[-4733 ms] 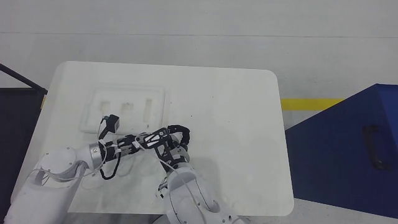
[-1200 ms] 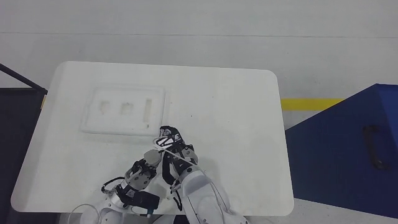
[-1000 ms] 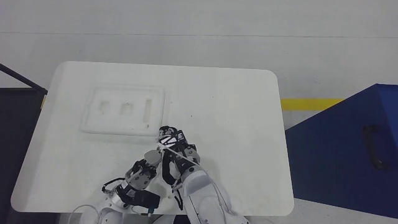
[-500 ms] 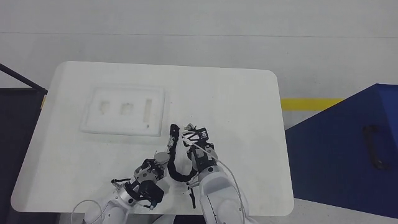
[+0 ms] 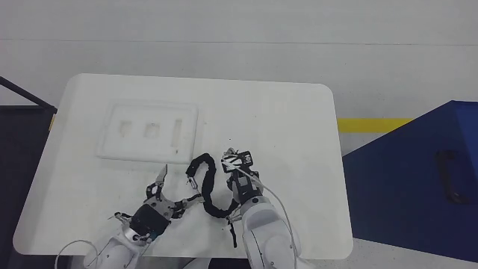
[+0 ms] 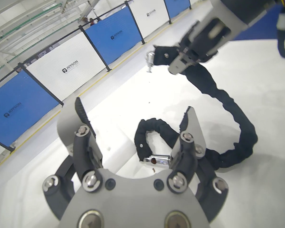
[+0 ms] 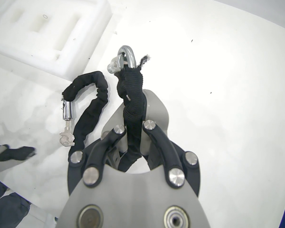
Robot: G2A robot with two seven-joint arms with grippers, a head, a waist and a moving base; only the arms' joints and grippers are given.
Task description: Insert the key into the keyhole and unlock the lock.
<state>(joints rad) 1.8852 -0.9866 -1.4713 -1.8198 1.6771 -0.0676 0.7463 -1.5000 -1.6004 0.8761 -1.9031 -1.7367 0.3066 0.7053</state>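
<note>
A black fabric-covered chain lock (image 5: 205, 187) lies in a curve on the white table (image 5: 299, 119). My right gripper (image 7: 133, 105) is shut on one end of it, just behind the steel loop (image 7: 127, 54); it also appears as the right gripper (image 5: 237, 166) from above. The other end carries the chrome lock cylinder (image 7: 67, 111) with the key (image 7: 67, 139) stuck in it, lying on the table apart from the loop end. My left gripper (image 6: 135, 110) stands open just short of the cylinder (image 6: 156, 160), holding nothing; from above, the left gripper (image 5: 178, 188) is left of the chain.
A white foam tray (image 5: 149, 131) with several shallow recesses sits at the back left of the table, close to the chain's bend (image 7: 90, 79). The table's near edge runs just behind both arms.
The chain's two ends have come apart. The right gripper carried its end to the right. The left arm drew back to the left, leaving the cylinder end on the table.
</note>
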